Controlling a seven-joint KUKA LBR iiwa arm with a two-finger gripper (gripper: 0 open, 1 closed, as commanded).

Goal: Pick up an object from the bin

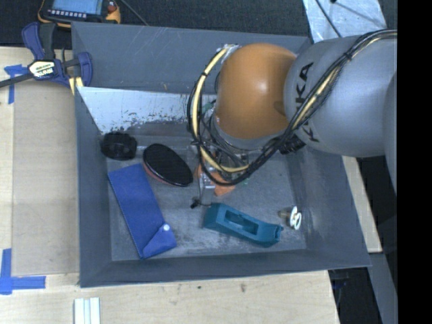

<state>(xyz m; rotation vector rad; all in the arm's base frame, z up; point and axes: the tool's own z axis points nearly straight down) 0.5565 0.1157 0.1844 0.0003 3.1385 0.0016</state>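
Your end effector (207, 189) sits between a flat black oval disc (167, 164) and a teal plastic block (241, 225); you cannot tell its grip.

The arm (351, 93) has a thick silver-grey casing with rounded joints and black KUKA lettering (305, 103). A glossy orange dome cover (253, 90) caps its wrist, and yellow and black cables (200, 96) loop around it.

Bin (94, 201) of matt grey metal, back wall scratched pale. Blue pad (138, 208) by the left wall looks like matt cloth; black oval (167, 164) is smooth; teal block (239, 225) looks plastic.
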